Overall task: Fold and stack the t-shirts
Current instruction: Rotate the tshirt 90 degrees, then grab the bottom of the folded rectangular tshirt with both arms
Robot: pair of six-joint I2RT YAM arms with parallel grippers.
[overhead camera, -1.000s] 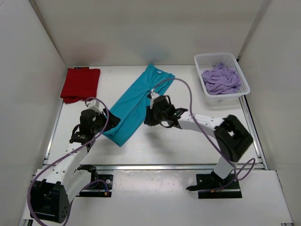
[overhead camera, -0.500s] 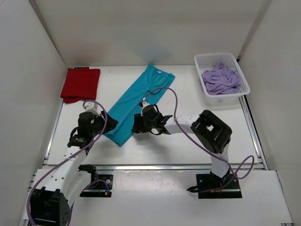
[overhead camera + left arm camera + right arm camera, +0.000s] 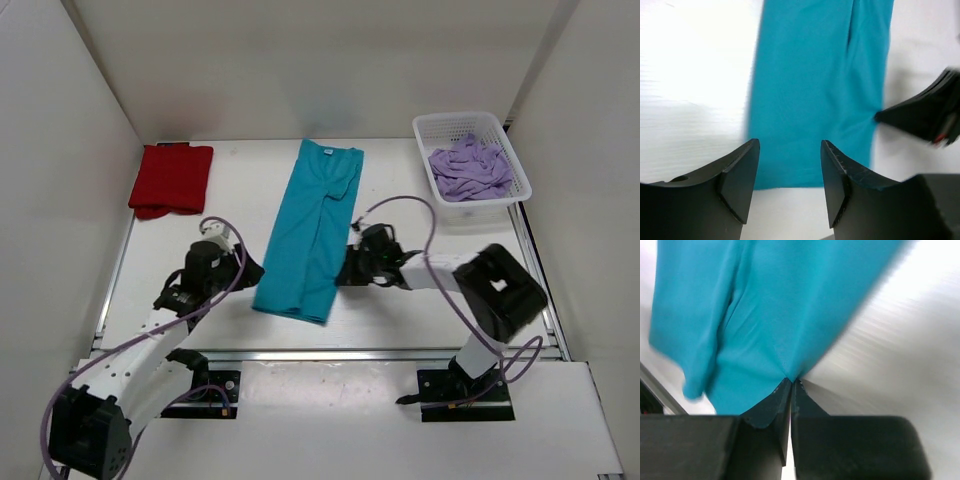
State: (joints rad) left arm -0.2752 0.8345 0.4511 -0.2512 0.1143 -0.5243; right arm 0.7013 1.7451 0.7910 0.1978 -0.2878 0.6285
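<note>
The white worktop (image 3: 420, 300) is carrying everything. The teal t-shirt (image 3: 312, 235) is lying down its middle as a long folded strip. The red t-shirt (image 3: 170, 178) is sitting folded at the far left. The basket (image 3: 457, 118) is standing far right, holding the crumpled lavender t-shirt (image 3: 470, 168). The right jaws are pinching the teal t-shirt's right edge. The left jaws are standing spread beside its near-left corner, gripping nothing.
</note>
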